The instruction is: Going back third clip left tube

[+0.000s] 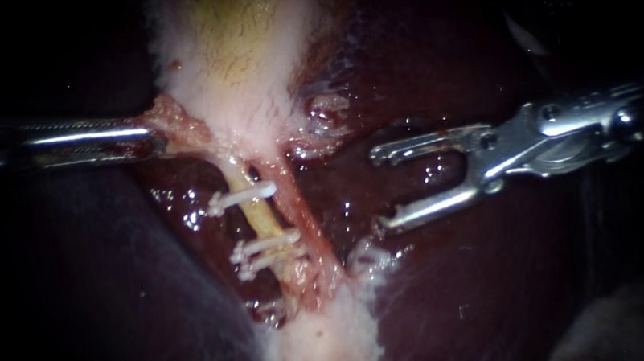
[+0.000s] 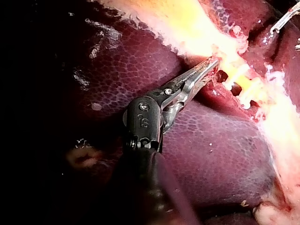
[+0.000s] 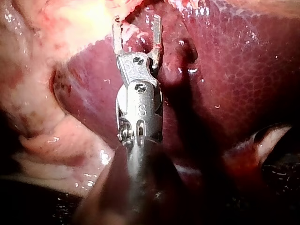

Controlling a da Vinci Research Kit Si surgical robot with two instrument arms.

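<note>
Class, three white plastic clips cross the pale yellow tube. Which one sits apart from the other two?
The uppermost white plastic clip, nearest the pale gallbladder; the other two lie side by side lower on the tube.

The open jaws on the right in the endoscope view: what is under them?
Dark red, wet liver shows through the gap of the right instrument; its open jaws hold nothing. The clips on the left tube lie apart. What sits directly beneath the metal is covered.
</note>
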